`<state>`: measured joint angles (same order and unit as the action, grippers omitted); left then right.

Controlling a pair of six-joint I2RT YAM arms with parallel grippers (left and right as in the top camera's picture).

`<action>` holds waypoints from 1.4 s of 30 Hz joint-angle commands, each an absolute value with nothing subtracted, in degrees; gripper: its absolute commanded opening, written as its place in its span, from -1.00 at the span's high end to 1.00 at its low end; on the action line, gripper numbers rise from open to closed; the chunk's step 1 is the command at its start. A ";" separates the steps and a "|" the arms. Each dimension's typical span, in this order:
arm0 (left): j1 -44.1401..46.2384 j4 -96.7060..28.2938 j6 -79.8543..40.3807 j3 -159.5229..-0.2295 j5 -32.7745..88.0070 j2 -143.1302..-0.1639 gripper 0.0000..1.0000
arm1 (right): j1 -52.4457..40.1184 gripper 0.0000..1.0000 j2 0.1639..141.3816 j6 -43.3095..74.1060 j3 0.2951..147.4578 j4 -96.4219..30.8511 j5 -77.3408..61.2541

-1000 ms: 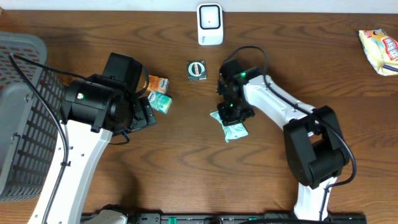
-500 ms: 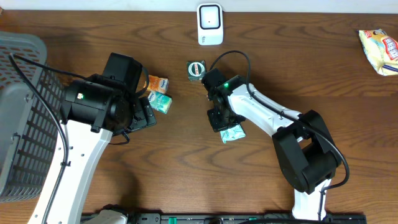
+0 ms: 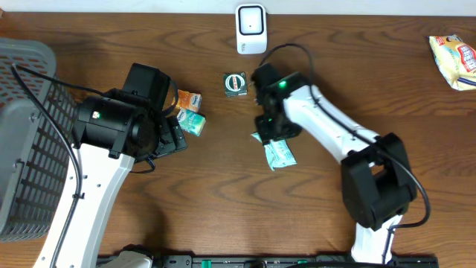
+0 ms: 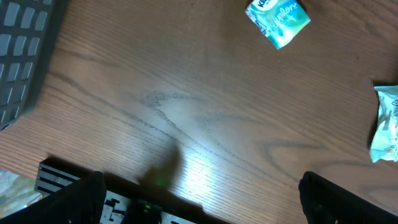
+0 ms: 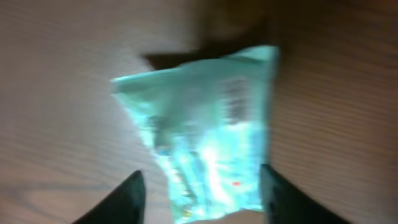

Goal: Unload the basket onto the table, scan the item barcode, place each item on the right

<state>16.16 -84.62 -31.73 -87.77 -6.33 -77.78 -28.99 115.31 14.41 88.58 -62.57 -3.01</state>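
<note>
Scanner [image 3: 251,28], white and upright, stands at the far edge of the wooden table [image 3: 357,89] and serves as the reference for all positions below.

Task item: a teal sachet [image 3: 280,155] lies flat on the table, well nearer the robot than the scanner and slightly to its right. It is not in front of the scanner.

Right gripper [image 3: 269,128]: positioned over the sachet's scanner-side end. In the right wrist view the image is blurred, but both fingertips [image 5: 127,196] stand apart with the sachet [image 5: 205,124] lying on the wood between them. The jaws are parted and grasp nothing.

Left gripper [image 4: 202,202]: jaws spread wide, nothing between them, well to the left of the scanner and nearer the robot.

Other items:
- Small dark green box [image 3: 236,83], just below the scanner.
- Orange packet [image 3: 188,99] and teal packet [image 3: 192,123], left of the scanner, side by side.
- Grey basket [image 3: 22,149], far left of the scanner.
- Yellow snack bag [image 3: 454,59], far right of the scanner.
</note>
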 commanded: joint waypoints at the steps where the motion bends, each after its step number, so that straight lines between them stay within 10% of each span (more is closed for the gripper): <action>1: 15.92 -84.79 -32.25 -88.03 -6.48 -77.47 -0.96 | -24.29 -0.18 113.91 13.63 88.42 -63.35 -3.03; 19: 15.92 -84.79 -32.25 -88.03 -6.48 -77.47 -0.95 | -14.66 -0.45 113.91 2.50 69.58 -49.58 -32.08; 26: 15.92 -84.79 -32.25 -88.03 -6.48 -77.47 -0.95 | -14.70 0.98 113.89 3.25 66.92 -45.56 -34.72; 42: 15.92 -84.79 -32.25 -88.03 -6.48 -77.47 -0.95 | -16.51 0.97 100.88 3.79 70.57 -34.92 -40.91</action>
